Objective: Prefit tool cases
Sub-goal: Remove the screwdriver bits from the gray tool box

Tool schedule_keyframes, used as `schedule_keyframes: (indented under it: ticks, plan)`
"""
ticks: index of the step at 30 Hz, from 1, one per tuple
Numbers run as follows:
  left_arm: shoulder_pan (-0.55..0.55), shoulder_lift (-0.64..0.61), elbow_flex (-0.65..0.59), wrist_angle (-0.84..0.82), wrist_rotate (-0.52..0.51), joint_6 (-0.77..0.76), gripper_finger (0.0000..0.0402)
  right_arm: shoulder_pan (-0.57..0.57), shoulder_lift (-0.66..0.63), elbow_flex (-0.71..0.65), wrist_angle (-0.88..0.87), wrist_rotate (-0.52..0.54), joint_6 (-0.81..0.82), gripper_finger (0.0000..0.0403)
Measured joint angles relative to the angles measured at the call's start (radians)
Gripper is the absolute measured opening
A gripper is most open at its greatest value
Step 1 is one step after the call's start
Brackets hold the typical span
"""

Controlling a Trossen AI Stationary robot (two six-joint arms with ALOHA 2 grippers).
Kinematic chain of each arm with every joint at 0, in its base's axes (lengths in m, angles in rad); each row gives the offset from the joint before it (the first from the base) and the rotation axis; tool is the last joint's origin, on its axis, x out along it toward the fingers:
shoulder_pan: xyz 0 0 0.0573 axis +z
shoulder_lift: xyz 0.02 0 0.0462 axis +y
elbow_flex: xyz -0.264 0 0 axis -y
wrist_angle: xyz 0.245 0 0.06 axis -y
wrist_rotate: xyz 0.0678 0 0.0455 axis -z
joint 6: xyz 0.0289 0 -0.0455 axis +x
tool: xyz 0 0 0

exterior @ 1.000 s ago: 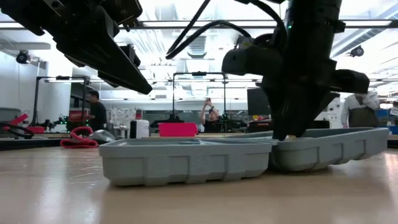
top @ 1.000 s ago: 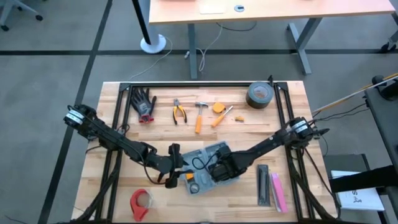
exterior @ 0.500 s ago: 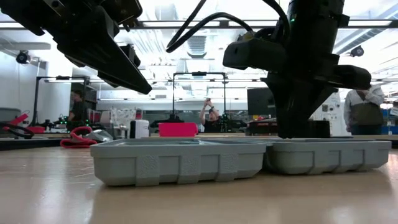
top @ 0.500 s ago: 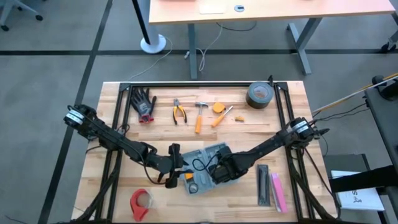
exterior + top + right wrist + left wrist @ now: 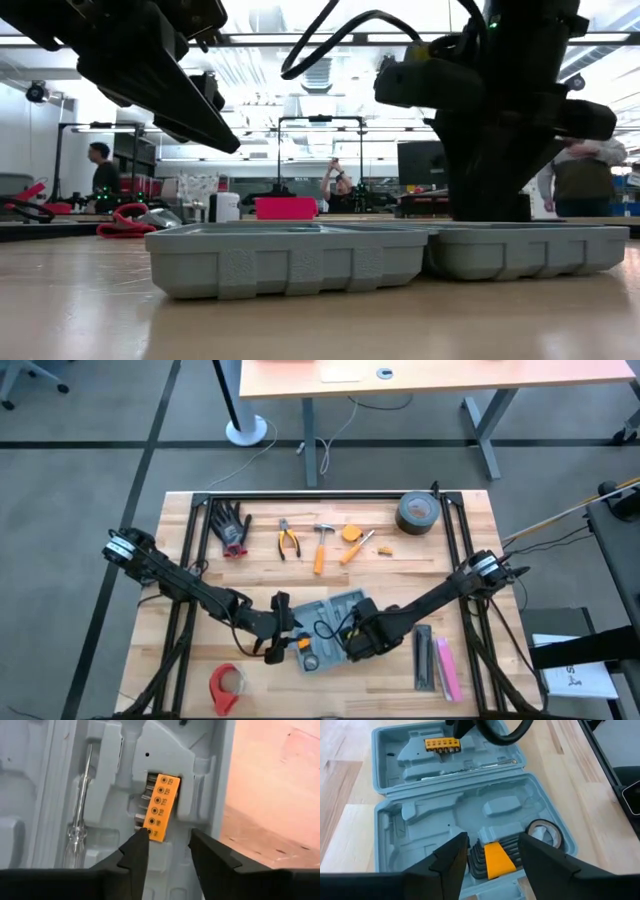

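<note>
The blue-grey tool case (image 5: 335, 605) lies open on the wooden table, both halves flat (image 5: 290, 260). My left gripper (image 5: 492, 840) hangs open above the near half, over a hex key set with a yellow holder (image 5: 497, 860) that sits in its slot. My right gripper (image 5: 168, 834) points steeply down over the other half, open. Its fingers stand on either side of the near end of a yellow bit holder (image 5: 162, 807) that sits in its slot. A clear-handled screwdriver (image 5: 80, 820) lies in the slot beside the bit holder. A small tape roll (image 5: 545, 832) sits in the near half.
Along the table's far side lie a black glove (image 5: 232, 525), pliers (image 5: 288, 542), a hammer (image 5: 321, 547), small yellow tools (image 5: 352, 535) and a duct tape roll (image 5: 415, 512). A red tape roll (image 5: 227, 685) lies near left. Black and pink bars (image 5: 435, 660) lie near right.
The case half under my right gripper stood tipped, with its outer end raised off the table. It has come down and now lies flat, and the whole case has shifted slightly toward the table's left.
</note>
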Motion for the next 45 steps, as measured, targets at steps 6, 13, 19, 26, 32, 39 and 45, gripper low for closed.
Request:
schedule_keyframes:
  ticks: [6,13,19,26,32,39,45]
  plan:
    - [0.000,0.001,0.000,0.001,0.003,-0.001,0.0194,0.000,0.000,-0.031,0.079,-0.003,-0.013,0.0131]
    - [0.000,0.001,0.000,0.004,0.002,-0.001,0.0190,-0.007,-0.001,-0.067,0.137,-0.008,-0.012,0.0133]
    - [0.000,0.001,0.000,0.007,0.002,-0.001,0.0193,-0.026,-0.001,-0.069,0.138,-0.004,-0.028,0.0136]
    - [0.000,0.002,0.000,0.009,0.002,-0.004,0.0189,-0.041,-0.001,-0.070,0.201,-0.002,-0.073,0.0125]
    - [0.000,0.002,0.000,0.008,0.002,-0.004,0.0185,-0.043,-0.001,-0.079,0.269,0.000,-0.095,0.0116]
    - [0.000,0.002,0.000,0.007,0.003,-0.004,0.0192,-0.040,-0.001,-0.092,0.372,0.008,-0.124,0.0105]
    - [0.000,0.002,0.000,-0.033,0.078,-0.035,0.0190,-0.040,-0.001,-0.098,0.370,0.008,-0.126,0.0101]
